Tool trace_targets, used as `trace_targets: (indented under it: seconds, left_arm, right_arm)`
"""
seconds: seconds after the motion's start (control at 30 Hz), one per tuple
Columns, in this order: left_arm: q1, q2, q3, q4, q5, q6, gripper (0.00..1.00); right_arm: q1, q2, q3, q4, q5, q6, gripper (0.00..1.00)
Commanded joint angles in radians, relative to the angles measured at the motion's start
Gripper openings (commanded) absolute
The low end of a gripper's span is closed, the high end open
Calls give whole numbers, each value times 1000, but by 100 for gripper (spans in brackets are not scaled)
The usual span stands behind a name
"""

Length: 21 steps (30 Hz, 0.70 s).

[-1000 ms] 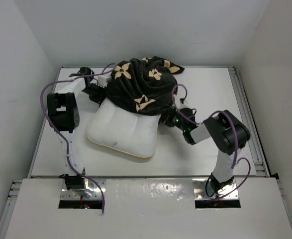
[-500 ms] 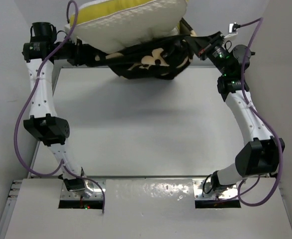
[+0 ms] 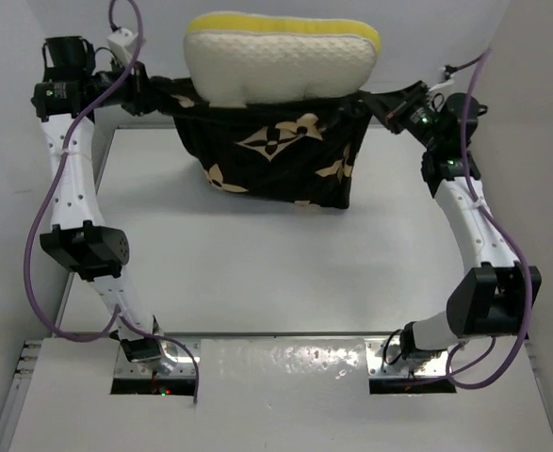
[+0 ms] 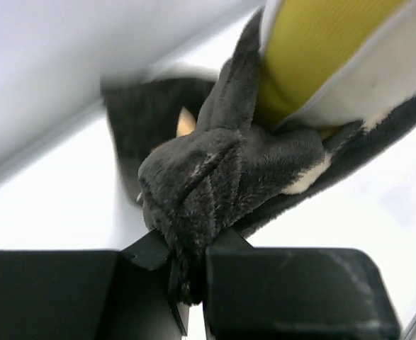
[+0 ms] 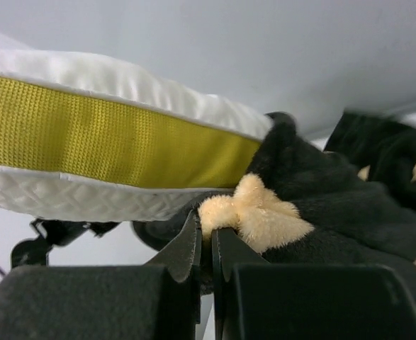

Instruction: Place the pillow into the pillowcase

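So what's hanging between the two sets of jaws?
The black flowered pillowcase, stretched between the left jaws and the right jaws, each shut on a top corner, with the pillow sticking out of its top. The top view shows it.

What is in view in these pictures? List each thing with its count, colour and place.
pillow: one, white with a yellow trim, raised at the far side, its lower part inside the pillowcase and its top sticking out.
pillowcase: one, black with tan flower motifs, hanging mouth-up between the two grippers.
table: one, white, under the arms.
cables: two, purple, one looping along each arm.
left arm: one, white with black joints, reaching to the far left.
right arm: one, white with black joints, reaching to the far right.
left gripper: one, black, shut on the pillowcase's left edge.
right gripper: one, black, shut on the pillowcase's right edge.
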Motion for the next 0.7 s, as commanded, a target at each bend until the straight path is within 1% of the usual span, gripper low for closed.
trace_targets:
  seconds: [0.0, 0.03, 0.07, 0.1, 0.13, 0.2, 0.27, 0.3, 0.33, 0.37, 0.4, 0.43, 0.47, 0.5, 0.53, 0.57, 0.6, 0.63, 0.67]
  left_arm:
    - [77, -112, 116, 267, 48, -205, 0]
    - [88, -107, 128, 342, 59, -253, 0]
    - [100, -98, 138, 385, 95, -343, 0]
    - [108, -98, 133, 416, 111, -371, 0]
    - [104, -97, 126, 433, 120, -379, 0]
    - [70, -117, 23, 410, 97, -341, 0]
    - [38, -123, -92, 409, 19, -296, 0]
    - [39, -109, -71, 404, 7, -298, 0]
    - [53, -62, 81, 395, -1, -316, 0]
    - [64, -39, 168, 398, 0, -339, 0]
    - [83, -29, 228, 484, 5, -368, 0]
    - [117, -70, 215, 549, 7, -435, 0]
    - [128, -96, 189, 626, 13, -452, 0]
    - [137, -103, 188, 661, 19, -491, 0]
    - [125, -100, 185, 642, 46, -495, 0]
    - [116, -104, 149, 610, 68, -483, 0]
    - [98, -115, 79, 559, 69, -468, 0]
    - [64, -144, -82, 545, 41, -403, 0]
    - [53, -146, -135, 519, 4, -388, 0]
  right_arm:
    - [-103, -125, 118, 139, 68, -43, 0]
    - [-103, -112, 118, 139, 65, -43, 0]
    - [-112, -71, 206, 139, 44, -40, 0]
    - [-114, -49, 279, 140, 31, -28, 0]
    - [-111, -30, 299, 140, 18, -19, 0]
    - [-102, 20, 289, 150, -47, 4, 0]
    - [-105, 75, 305, 105, -82, 9, 0]
    - [-114, 97, 343, 104, -94, 21, 0]
    - [-125, 115, 405, 110, -102, 33, 0]
    - [-135, 156, 587, 70, -99, -1, 0]
    - [-137, 178, 702, 3, -89, -56, 0]
    - [-139, 203, 820, -71, -70, -115, 0]
    - [-137, 217, 948, -140, -61, -193, 0]
    - [-140, 202, 941, -131, -59, -195, 0]
    - [-146, 166, 878, -99, -65, -163, 0]
    - [-142, 119, 644, -8, -67, -152, 0]
    - [-131, 27, 518, 28, -53, -152, 0]
    - [-117, -1, 405, 36, -41, -164, 0]
    - [-103, -7, 285, -3, -35, -178, 0]
